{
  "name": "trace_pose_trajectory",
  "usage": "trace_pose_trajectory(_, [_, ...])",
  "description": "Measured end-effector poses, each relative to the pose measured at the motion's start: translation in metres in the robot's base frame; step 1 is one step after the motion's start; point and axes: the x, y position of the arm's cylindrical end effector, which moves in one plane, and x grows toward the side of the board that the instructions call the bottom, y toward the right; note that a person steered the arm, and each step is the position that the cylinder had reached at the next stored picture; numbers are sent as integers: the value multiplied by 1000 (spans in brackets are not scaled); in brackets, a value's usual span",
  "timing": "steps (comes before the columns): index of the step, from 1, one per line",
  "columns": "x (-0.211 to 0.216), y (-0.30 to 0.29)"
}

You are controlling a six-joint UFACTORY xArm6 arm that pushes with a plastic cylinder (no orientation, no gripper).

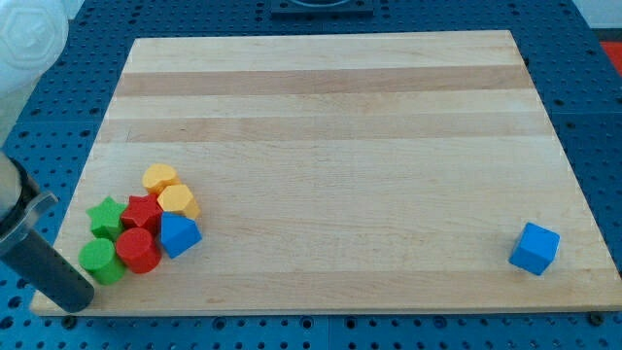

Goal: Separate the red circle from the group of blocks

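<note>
The red circle [137,250] lies in a tight group of blocks at the board's lower left. Around it are a green circle [99,261] to its left, a green star [105,216], a red star [144,212], a blue triangular block [179,234] to its right, and two yellow blocks [160,178] [179,201] above. My rod comes in from the view's left edge; my tip [76,301] rests near the board's bottom left corner, just below and left of the green circle, apart from the red circle.
A blue cube [535,248] sits alone near the board's lower right corner. The wooden board [330,117] lies on a blue perforated table [603,107]. A pale translucent object [29,39] is at the view's top left.
</note>
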Motion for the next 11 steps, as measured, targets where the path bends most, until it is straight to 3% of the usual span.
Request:
trace_pose_trajectory(3, [-6,2])
trace_pose_trajectory(5, [-115,70])
trace_pose_trajectory(8, [-120,75])
trace_pose_trajectory(11, [-76,57])
